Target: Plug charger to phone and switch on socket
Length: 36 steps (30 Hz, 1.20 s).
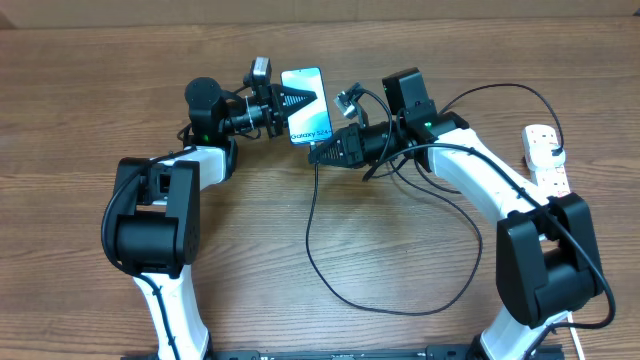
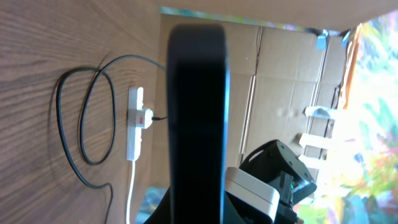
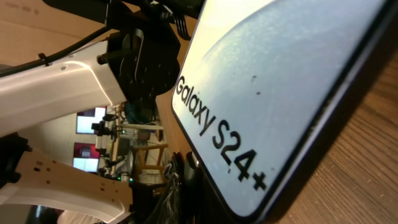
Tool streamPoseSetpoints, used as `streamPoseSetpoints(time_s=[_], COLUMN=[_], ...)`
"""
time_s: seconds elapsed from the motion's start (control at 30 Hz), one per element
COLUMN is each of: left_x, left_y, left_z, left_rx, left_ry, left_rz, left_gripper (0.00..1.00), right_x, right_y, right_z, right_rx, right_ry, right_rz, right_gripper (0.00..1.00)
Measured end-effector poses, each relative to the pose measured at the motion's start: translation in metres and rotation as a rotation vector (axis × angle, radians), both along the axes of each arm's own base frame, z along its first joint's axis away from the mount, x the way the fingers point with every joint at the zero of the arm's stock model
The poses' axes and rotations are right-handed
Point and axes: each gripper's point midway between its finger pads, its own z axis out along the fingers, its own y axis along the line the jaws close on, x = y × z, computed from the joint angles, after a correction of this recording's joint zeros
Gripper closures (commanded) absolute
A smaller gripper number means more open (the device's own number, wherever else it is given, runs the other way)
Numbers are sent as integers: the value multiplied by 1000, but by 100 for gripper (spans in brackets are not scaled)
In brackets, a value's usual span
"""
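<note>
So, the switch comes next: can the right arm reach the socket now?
Probably, but awkwardly. The socket lies uncovered near the right arm's base, only the charger plugged into it. The right gripper is away at the phone, so the arm would have to fold back.

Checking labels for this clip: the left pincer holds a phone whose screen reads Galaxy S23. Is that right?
Not quite. The phone reads Galaxy S24+, not S23, as the right wrist view shows. The left pincer does hold it.
</note>
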Motion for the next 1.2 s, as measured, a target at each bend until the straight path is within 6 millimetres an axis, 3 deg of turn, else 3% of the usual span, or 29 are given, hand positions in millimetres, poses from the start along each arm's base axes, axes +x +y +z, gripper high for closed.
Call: streamPoseSetpoints(time_s=[0.57,0.6,0.63,0.67,0.7,0.93,1.2], left_x=[0,0,0,0,0,-18,-13], left_y=[-3,-3,-3,-4,-4,-18,4], left_z=[11,11,11,11,11,9,8], left_rx=[0,0,0,2,3,8,42], left_ry=[-108,-108,-108,-113,-117,-127,-259], left_rz=[0,0,1,2,1,-95,-79], left_gripper=[96,96,96,96,96,96,96], right_x=[5,5,5,6,6,18,31], right_y=[0,0,0,0,0,-20,-78], right_z=[2,2,2,2,3,9,4], right_rx=[23,23,22,24,27,65,-36], right_ry=[44,44,51,46,43,34,53], right_rz=[-26,-27,-29,-28,-28,-52,-194], right_gripper=[96,78,44,32,1,0,0])
